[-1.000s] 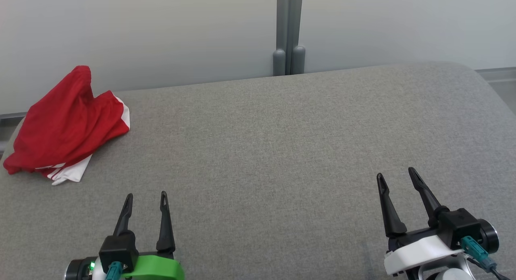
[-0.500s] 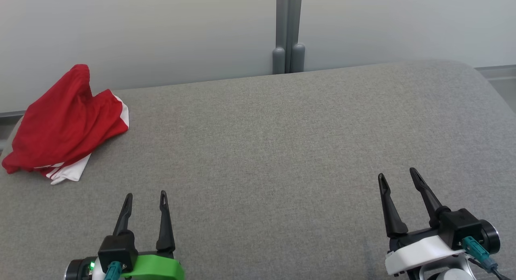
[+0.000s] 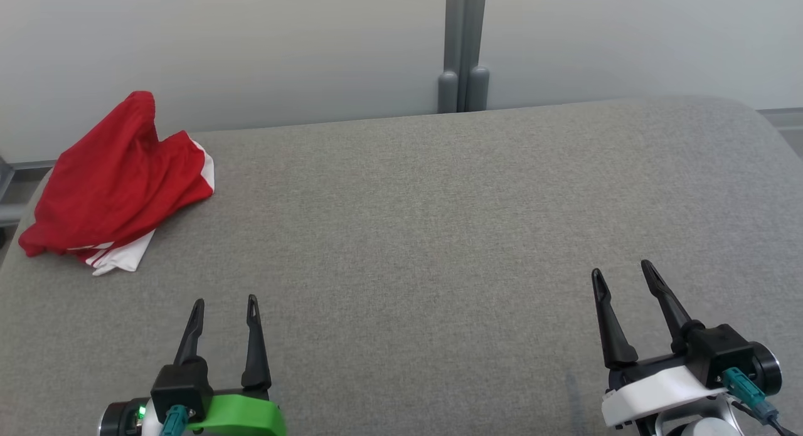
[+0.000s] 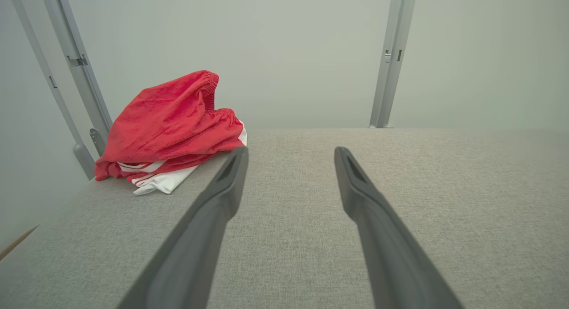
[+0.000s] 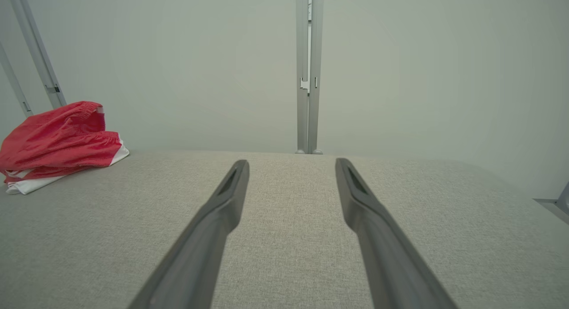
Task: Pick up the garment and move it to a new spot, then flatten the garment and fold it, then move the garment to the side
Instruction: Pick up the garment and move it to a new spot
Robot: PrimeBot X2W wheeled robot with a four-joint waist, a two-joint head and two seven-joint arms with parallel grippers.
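Nothing looks started: the red-and-white garment (image 3: 119,179) lies bunched at the far left corner of the grey cushion (image 3: 439,235), untouched, while the left gripper (image 3: 224,304) and right gripper (image 3: 621,270) wait near, jaws wide and empty.

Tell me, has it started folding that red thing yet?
Nothing looks done. The red garment lies crumpled at the far left corner of the grey surface. Both pairs of jaws stand open, empty, apart from it. Picking up, flattening, folding, setting aside remain.
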